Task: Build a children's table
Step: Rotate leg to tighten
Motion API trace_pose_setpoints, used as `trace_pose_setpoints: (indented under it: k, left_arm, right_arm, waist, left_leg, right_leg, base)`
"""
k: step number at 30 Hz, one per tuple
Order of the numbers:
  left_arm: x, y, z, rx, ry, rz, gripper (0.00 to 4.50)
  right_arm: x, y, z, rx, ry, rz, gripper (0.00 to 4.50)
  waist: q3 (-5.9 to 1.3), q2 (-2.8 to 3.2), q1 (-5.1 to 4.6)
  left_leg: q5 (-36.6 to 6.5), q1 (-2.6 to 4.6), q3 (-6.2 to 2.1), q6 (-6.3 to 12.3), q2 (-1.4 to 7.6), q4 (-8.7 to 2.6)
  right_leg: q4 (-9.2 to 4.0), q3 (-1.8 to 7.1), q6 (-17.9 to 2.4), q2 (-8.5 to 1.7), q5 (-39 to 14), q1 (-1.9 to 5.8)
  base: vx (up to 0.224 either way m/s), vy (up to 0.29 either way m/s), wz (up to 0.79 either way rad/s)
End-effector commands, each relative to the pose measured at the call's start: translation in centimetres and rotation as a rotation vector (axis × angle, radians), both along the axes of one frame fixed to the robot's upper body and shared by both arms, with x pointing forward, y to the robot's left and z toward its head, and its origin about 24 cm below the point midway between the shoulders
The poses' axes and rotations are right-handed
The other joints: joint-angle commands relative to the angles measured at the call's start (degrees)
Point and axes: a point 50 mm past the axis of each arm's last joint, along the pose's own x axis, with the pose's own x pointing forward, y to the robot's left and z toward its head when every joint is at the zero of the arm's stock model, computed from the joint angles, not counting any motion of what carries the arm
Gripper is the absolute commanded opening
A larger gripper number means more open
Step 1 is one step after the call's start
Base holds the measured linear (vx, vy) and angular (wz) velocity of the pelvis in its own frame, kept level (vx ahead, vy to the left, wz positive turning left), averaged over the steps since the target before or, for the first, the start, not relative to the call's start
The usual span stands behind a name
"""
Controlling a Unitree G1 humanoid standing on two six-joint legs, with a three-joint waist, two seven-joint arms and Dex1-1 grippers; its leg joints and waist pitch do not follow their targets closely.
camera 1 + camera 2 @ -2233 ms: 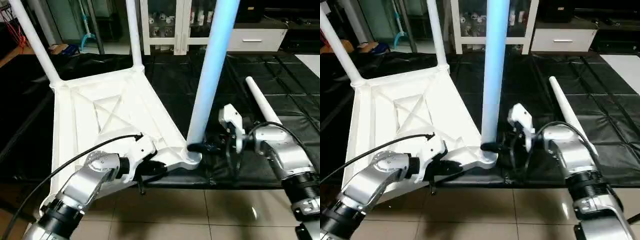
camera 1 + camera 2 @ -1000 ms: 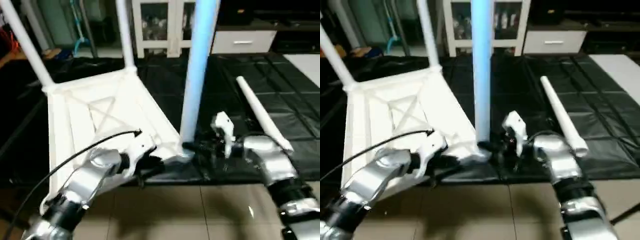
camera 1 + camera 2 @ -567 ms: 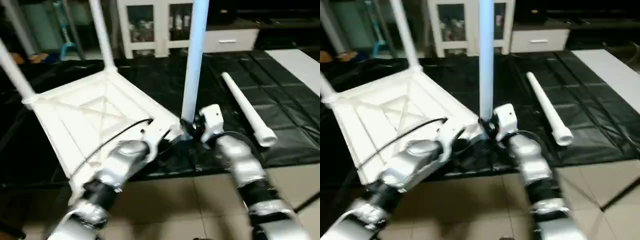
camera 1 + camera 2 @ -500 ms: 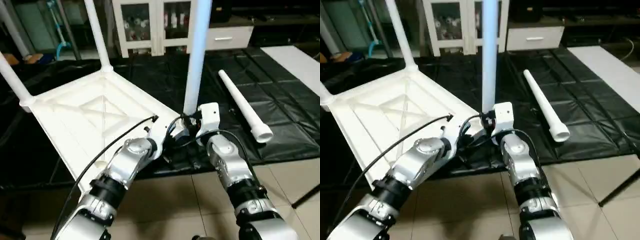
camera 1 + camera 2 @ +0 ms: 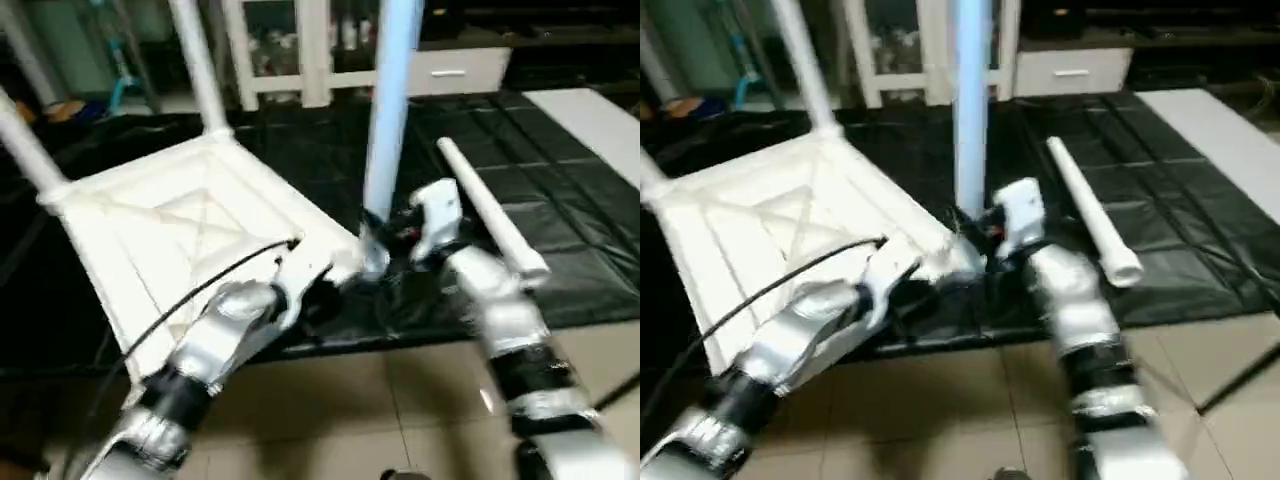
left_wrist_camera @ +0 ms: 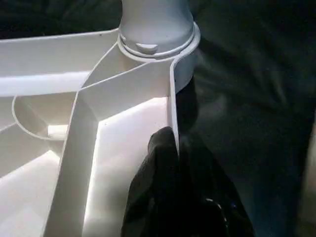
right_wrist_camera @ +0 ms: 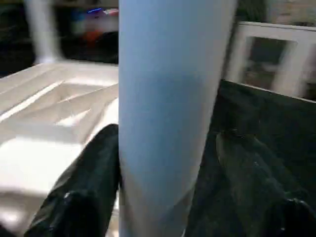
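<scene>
- White ribbed plastic tabletop (image 5: 190, 230) lies underside-up on black sheet (image 5: 560, 200).
- Left pincer (image 6: 175, 163) pinches the tabletop's thin rim wall beside the round corner socket (image 6: 158, 44).
- Right pincer (image 7: 163, 163) clasps the smooth tubular upright leg (image 7: 168, 108) standing in that socket.
- Loose tapered leg (image 5: 490, 215) lies right of the tabletop.

No text, label, brand, number or sign can be read anywhere in these views. No print or marking is borne by the white plastic surfaces, and whatever stands behind the glass doors at the back is too blurred for lettering to be made out.
</scene>
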Motion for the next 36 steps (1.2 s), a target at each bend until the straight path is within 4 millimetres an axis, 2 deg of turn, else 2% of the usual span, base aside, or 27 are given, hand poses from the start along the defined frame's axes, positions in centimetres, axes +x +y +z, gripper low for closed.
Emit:
trace_pose_setpoints:
  k: [1,2,3,4,5,6,7,8,9,10,11,14,16,17,18,20,21,23,28,29,32,36]
  left_arm:
    - [-2.2,0.1,-1.7,0.031,0.119,-0.137,0.00]
    - [-2.2,0.1,-1.7,0.031,0.119,-0.137,0.00]
    - [-2.7,0.2,-1.7,0.028,0.130,-0.174,0.00]
    - [-3.1,0.3,-1.6,0.021,0.139,-0.211,0.00]
    - [-3.6,0.4,-1.6,0.013,0.154,-0.245,0.00]
    - [-4.2,0.4,-1.4,0.002,0.170,-0.286,0.00]
    - [-4.5,0.4,-1.3,-0.003,0.180,-0.303,0.00]
    - [-4.6,0.5,-1.3,-0.003,0.184,-0.309,0.00]
    - [-4.7,0.5,-1.2,-0.002,0.189,-0.318,0.00]
    - [-4.8,0.5,-1.2,-0.004,0.193,-0.324,0.00]
    - [-4.8,0.5,-1.1,-0.004,0.195,-0.327,0.00]
    - [-4.8,0.5,-1.1,-0.005,0.196,-0.326,0.00]
    - [-4.8,0.6,-1.0,-0.005,0.196,-0.324,0.00]
    - [-4.9,0.6,-1.0,-0.006,0.197,-0.325,0.00]
    - [-4.9,0.6,-1.0,-0.006,0.199,-0.325,0.00]
    - [-5.0,0.7,-1.0,-0.005,0.202,-0.327,0.00]
    - [-5.1,0.7,-0.9,-0.004,0.204,-0.328,0.00]
    - [-5.1,0.7,-0.9,-0.003,0.206,-0.329,0.00]
    - [-5.2,0.8,-0.9,0.003,0.212,-0.333,0.00]
    - [-5.2,0.8,-0.9,0.004,0.215,-0.334,0.00]
    - [-5.2,0.8,-0.9,0.005,0.218,-0.335,0.00]
    - [-5.2,0.8,-1.0,0.004,0.219,-0.331,0.00]
  right_arm:
    - [-0.5,-1.6,0.2,-0.068,0.031,0.106,3.38]
    - [-0.5,-1.6,0.2,-0.068,0.031,0.106,3.38]
    - [-0.8,-2.2,0.1,-0.102,0.043,0.153,3.38]
    - [-1.0,-2.8,0.1,-0.133,0.052,0.186,3.38]
    - [-1.4,-3.3,0.0,-0.160,0.077,0.236,3.38]
    - [-1.8,-3.9,-0.2,-0.194,0.113,0.304,3.38]
    - [-2.1,-4.2,-0.3,-0.210,0.141,0.342,3.38]
    - [-2.2,-4.2,-0.4,-0.215,0.153,0.358,3.38]
    - [-2.4,-4.3,-0.5,-0.219,0.167,0.379,3.38]
    - [-2.5,-4.3,-0.6,-0.219,0.180,0.394,3.38]
    - [-2.6,-4.4,-0.7,-0.223,0.197,0.412,3.38]
    - [-2.9,-4.5,-1.2,-0.246,0.219,0.440,3.38]
    - [-2.9,-4.6,-1.4,-0.247,0.224,0.441,3.38]
    - [-2.9,-4.6,-1.5,-0.246,0.229,0.443,3.24]
    - [-2.9,-4.6,-1.5,-0.244,0.235,0.448,3.24]
    - [-3.0,-4.5,-1.6,-0.238,0.244,0.452,3.13]
    - [-3.0,-4.5,-1.6,-0.235,0.247,0.455,2.96]
    - [-3.0,-4.5,-1.6,-0.231,0.250,0.457,2.88]
    - [-3.0,-4.5,-1.6,-0.216,0.257,0.468,2.46]
    - [-3.0,-4.5,-1.6,-0.204,0.259,0.468,2.30]
    - [-3.0,-4.5,-1.6,-0.194,0.259,0.459,2.05]
    - [-2.5,-4.5,-1.8,-0.193,0.244,0.377,1.92]
  waist:
    - [-3.42,-0.49,0.67]
    - [-3.43,-0.63,1.25]
    - [-3.33,-0.76,1.74]
    - [-3.25,-0.62,1.95]
    - [-3.51,-0.63,2.31]
    - [-3.56,-0.70,2.44]
    - [-3.72,-0.58,3.02]
    - [-3.74,-0.63,3.26]
    - [-3.64,-0.74,3.78]
    - [-3.80,-0.72,3.87]
    - [-4.14,-0.83,4.18]
    - [-4.26,-0.88,4.75]
    - [-4.20,-0.94,4.78]
    - [-4.19,-0.93,4.84]
    - [-4.07,-1.03,4.82]
    - [-3.99,-1.04,4.83]
    - [-3.92,-0.93,4.78]
    - [-3.91,-0.97,4.81]
    - [-3.95,-0.98,4.64]
    - [-4.01,-0.84,4.65]
    - [-4.07,-0.98,4.60]
    - [-3.95,-0.94,4.44]
  left_leg:
    - [-21.74,0.80,-0.45,2.96,2.14,-5.28]
    - [-21.11,1.20,-0.17,3.21,2.25,-5.09]
    - [-21.24,1.30,-0.04,3.25,2.22,-5.00]
    - [-21.31,1.42,0.07,3.11,2.21,-5.00]
    - [-20.66,1.60,-0.02,2.80,2.28,-4.96]
    - [-19.77,1.39,0.00,3.04,2.29,-4.90]
    - [-17.17,1.38,0.06,3.64,2.42,-4.82]
    - [-16.06,1.45,0.19,3.95,2.44,-4.72]
    - [-15.14,1.78,0.49,4.29,2.45,-4.46]
    - [-14.14,1.68,0.45,4.37,2.43,-4.37]
    - [-10.79,1.35,0.48,4.90,2.37,-4.17]
    - [-7.08,1.41,0.73,6.23,2.35,-3.83]
    - [-8.49,1.39,0.84,6.02,2.35,-3.92]
    - [-9.04,1.47,0.87,5.83,2.38,-3.96]
    - [-10.96,1.58,0.98,5.23,2.43,-4.10]
    - [-12.05,1.63,1.00,4.79,2.50,-4.21]
    - [-13.71,1.68,0.99,3.99,2.52,-4.35]
    - [-14.51,1.90,1.04,3.49,2.50,-4.37]
    - [-14.17,1.62,0.98,3.32,2.41,-4.41]
    - [-13.79,1.65,0.96,3.47,2.41,-4.36]
    - [-12.35,1.47,1.01,4.19,2.34,-4.22]
    - [-13.99,1.57,0.99,3.64,2.34,-4.36]
  right_leg:
    - [-3.22,0.73,-11.04,-0.90,-21.20,2.16]
    - [-3.14,0.97,-11.62,-0.86,-19.81,1.82]
    - [-3.05,1.15,-11.86,-0.79,-20.29,1.73]
    - [-3.04,1.24,-11.85,-0.80,-20.82,1.62]
    - [-2.88,1.23,-12.05,-0.79,-20.34,1.86]
    - [-2.64,1.26,-12.20,-0.72,-19.14,2.04]
    - [-2.23,1.31,-12.68,-0.66,-16.37,2.17]
    - [-2.13,1.36,-13.08,-0.60,-15.01,2.11]
    - [-1.93,1.63,-13.99,-0.39,-13.53,1.67]
    - [-1.65,1.62,-14.24,-0.41,-12.58,1.94]
    - [-1.05,1.50,-14.72,-0.40,-9.39,2.45]
    - [-0.58,1.36,-15.90,-0.25,-5.37,2.52]
    - [-0.65,1.37,-15.77,-0.25,-6.39,2.58]
    - [-0.71,1.39,-15.64,-0.27,-6.98,2.54]
    - [-0.92,1.46,-15.05,-0.26,-9.20,2.44]
    - [-1.07,1.52,-14.56,-0.28,-10.73,2.39]
    - [-1.27,1.58,-13.87,-0.24,-12.68,2.31]
    - [-1.40,1.75,-13.46,-0.17,-13.64,2.08]
    - [-1.36,1.87,-13.13,-0.14,-13.41,2.21]
    - [-1.29,1.88,-13.29,-0.16,-12.88,2.22]
    - [-1.15,1.84,-13.73,-0.16,-11.32,2.36]
    - [-1.42,1.81,-13.28,-0.15,-14.10,2.23]
  base:
    - [0.000,0.000,0.00]
    - [0.000,0.000,0.00]
    - [0.000,0.000,0.00]
    - [0.000,0.000,0.00]
    - [0.000,0.000,0.00]
    - [0.057,-0.014,0.05]
    - [0.057,-0.014,0.05]
    - [0.068,-0.012,0.07]
    - [0.068,-0.013,0.10]
    - [0.068,-0.013,0.10]
    - [0.062,-0.005,0.02]
    - [0.037,0.001,-0.01]
    - [0.000,0.000,0.00]
    - [0.000,0.000,0.00]
    - [0.000,0.000,0.00]
    - [0.000,0.000,0.00]
    - [0.000,0.000,0.00]
    - [0.000,0.000,0.00]
    - [0.000,0.000,0.00]
    - [0.000,0.000,0.00]
    - [0.000,0.000,0.00]
    - [0.000,0.000,0.00]
